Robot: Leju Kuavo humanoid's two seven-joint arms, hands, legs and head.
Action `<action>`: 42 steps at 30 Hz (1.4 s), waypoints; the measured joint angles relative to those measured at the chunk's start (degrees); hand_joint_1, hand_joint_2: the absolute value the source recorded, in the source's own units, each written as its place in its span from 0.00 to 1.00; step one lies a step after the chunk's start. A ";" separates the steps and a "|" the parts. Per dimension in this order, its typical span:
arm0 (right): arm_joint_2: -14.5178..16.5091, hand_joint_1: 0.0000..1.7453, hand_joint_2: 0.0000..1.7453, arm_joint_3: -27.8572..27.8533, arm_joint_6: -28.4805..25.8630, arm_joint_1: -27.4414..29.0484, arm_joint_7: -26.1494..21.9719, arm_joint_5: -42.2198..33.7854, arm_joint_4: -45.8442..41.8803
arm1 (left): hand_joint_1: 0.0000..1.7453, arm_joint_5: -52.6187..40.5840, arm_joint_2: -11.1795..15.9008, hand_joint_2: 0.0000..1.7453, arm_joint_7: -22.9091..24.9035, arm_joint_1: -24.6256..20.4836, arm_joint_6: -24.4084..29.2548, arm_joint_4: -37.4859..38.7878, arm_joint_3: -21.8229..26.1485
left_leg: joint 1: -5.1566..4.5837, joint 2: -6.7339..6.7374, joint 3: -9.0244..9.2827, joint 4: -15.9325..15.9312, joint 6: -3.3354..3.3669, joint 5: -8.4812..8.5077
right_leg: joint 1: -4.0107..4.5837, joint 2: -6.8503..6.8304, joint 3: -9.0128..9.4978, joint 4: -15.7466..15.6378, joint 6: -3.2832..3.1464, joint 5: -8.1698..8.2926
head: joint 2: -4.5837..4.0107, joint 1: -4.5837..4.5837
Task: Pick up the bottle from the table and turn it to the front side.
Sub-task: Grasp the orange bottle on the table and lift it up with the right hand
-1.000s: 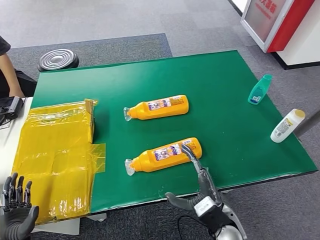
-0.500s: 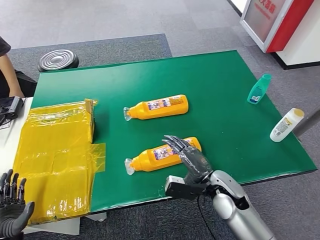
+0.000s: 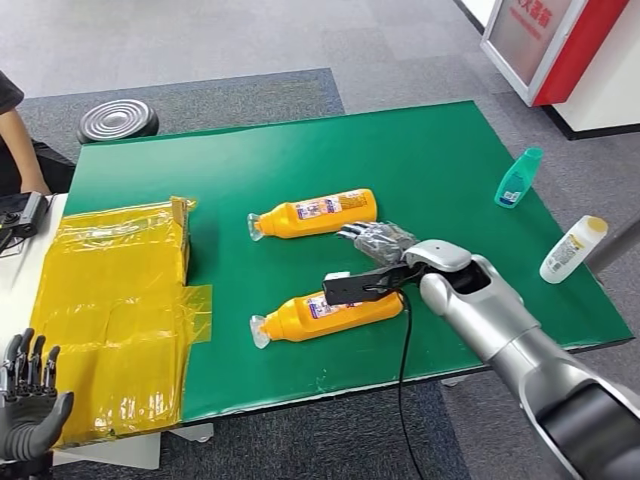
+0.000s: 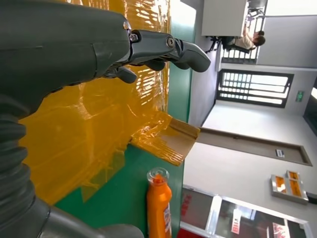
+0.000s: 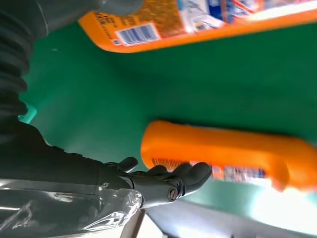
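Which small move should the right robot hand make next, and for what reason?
Probably lower and close on a bottle. The right robot hand hovers open between the far orange bottle and the near orange bottle, holding nothing. Both bottles lie flat on the green table; which one it targets is unclear.

Four bottles (image 3: 326, 311) on table (image 3: 226, 190) — wrapped box (image 3: 113, 300) left.

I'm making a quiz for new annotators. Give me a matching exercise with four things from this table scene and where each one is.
1. teal bottle
2. white bottle
3. yellow plastic wrap
4. right hand

A. covers the table's left end
B. between the two orange bottles
C. far right corner
D. at the right edge, yellow cap

Pairs: 1-C, 2-D, 3-A, 4-B
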 joint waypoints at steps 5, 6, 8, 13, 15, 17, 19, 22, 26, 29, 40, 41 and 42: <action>-0.88 0.00 1.00 5.75 6.74 -6.09 -2.89 -2.26 5.55 | 0.00 0.60 0.61 1.00 0.00 -0.26 -0.16 0.85 -0.35 | 0.00 0.00 -0.04 0.01 0.00 0.01 | 0.00 0.00 -0.05 0.00 0.00 0.01 | 0.00 0.01; -1.21 0.00 1.00 6.66 7.69 -6.95 -3.36 -3.12 6.19 | 0.00 0.68 0.72 1.00 0.00 -0.30 -0.24 0.99 -0.37 | 0.00 -0.01 -0.05 0.01 0.01 0.01 | 0.00 0.00 -0.05 0.00 0.00 0.01 | -0.01 0.01; -2.02 0.00 1.00 8.15 9.52 -8.32 -3.78 -5.30 6.92 | 0.00 0.87 0.90 1.00 0.00 -0.33 -0.50 1.26 -0.36 | 0.00 -0.01 -0.06 0.01 0.01 0.01 | 0.00 -0.01 -0.06 0.00 0.01 0.01 | -0.01 0.00; -4.52 0.00 1.00 10.69 12.90 -10.28 -3.51 -10.44 6.93 | 0.00 1.25 1.28 1.00 -0.01 -0.34 -0.94 1.73 -0.34 | 0.00 -0.03 -0.10 0.01 0.03 -0.01 | -0.01 -0.01 -0.07 0.00 0.01 0.00 | 0.00 0.01; -5.88 0.00 1.00 11.60 14.35 -10.79 -2.35 -14.09 6.15 | 0.00 1.28 1.38 1.00 -0.01 -0.34 -1.12 1.82 -0.33 | -0.01 -0.03 -0.10 0.01 0.03 -0.01 | -0.02 -0.01 -0.07 -0.01 0.02 0.01 | 0.00 0.00; -7.47 0.00 1.00 12.72 15.40 -11.21 -0.87 -18.55 4.69 | 0.00 1.28 1.47 1.00 -0.01 -0.34 -1.23 1.93 -0.30 | -0.01 -0.04 -0.10 0.02 0.03 -0.01 | -0.02 -0.01 -0.07 -0.01 0.02 0.01 | 0.00 0.00; -8.85 0.00 1.00 13.89 16.09 -11.61 0.15 -21.58 3.29 | 0.00 1.28 1.55 1.00 0.00 -0.35 -1.25 2.05 -0.28 | -0.01 -0.04 -0.10 0.02 0.03 -0.01 | -0.02 -0.01 -0.08 -0.01 0.01 0.01 | 0.00 0.00; -10.43 0.00 1.00 15.67 16.49 -11.98 1.26 -24.47 1.70 | 0.00 1.29 1.65 1.00 0.01 -0.38 -1.30 2.26 -0.27 | -0.01 -0.04 -0.10 0.02 0.03 -0.01 | -0.01 -0.01 -0.08 -0.01 0.01 0.01 | -0.01 0.00; -11.65 0.00 1.00 17.76 14.65 -11.34 2.25 -26.81 0.28 | 0.00 1.29 1.75 1.00 0.00 -0.48 -1.33 2.56 -0.24 | -0.01 -0.04 -0.10 0.02 0.03 -0.01 | -0.01 0.00 -0.08 -0.01 0.01 0.01 | -0.01 -0.01; -11.96 0.00 1.00 18.80 12.89 -10.38 2.60 -27.48 -0.20 | 0.00 1.29 1.81 1.00 0.00 -0.60 -1.34 2.74 -0.23 | -0.01 -0.04 -0.10 0.02 0.03 -0.01 | -0.01 -0.01 -0.08 -0.01 0.02 0.01 | -0.01 0.00; -7.30 0.00 1.00 21.59 -2.21 -3.38 3.61 -28.73 3.68 | 0.00 1.10 1.84 1.00 -0.01 -1.99 -0.64 3.63 -0.38 | 0.01 -0.04 -0.12 0.01 0.01 -0.01 | 0.02 0.00 -0.11 0.00 0.00 0.00 | -0.01 -0.01; -6.42 0.00 1.00 21.74 -3.26 -2.97 3.61 -28.73 4.60 | 0.00 1.10 1.83 1.00 -0.01 -2.15 -0.54 3.73 -0.45 | 0.01 -0.04 -0.11 0.01 0.01 -0.01 | 0.03 0.00 -0.11 0.00 0.00 0.00 | -0.01 0.00; -5.48 0.00 1.00 21.81 -4.34 -2.52 3.61 -28.76 5.57 | 0.00 1.09 1.82 1.00 -0.01 -2.31 -0.43 3.82 -0.55 | 0.02 -0.04 -0.11 0.01 0.01 -0.01 | 0.04 -0.01 -0.10 0.00 0.00 0.00 | -0.01 0.00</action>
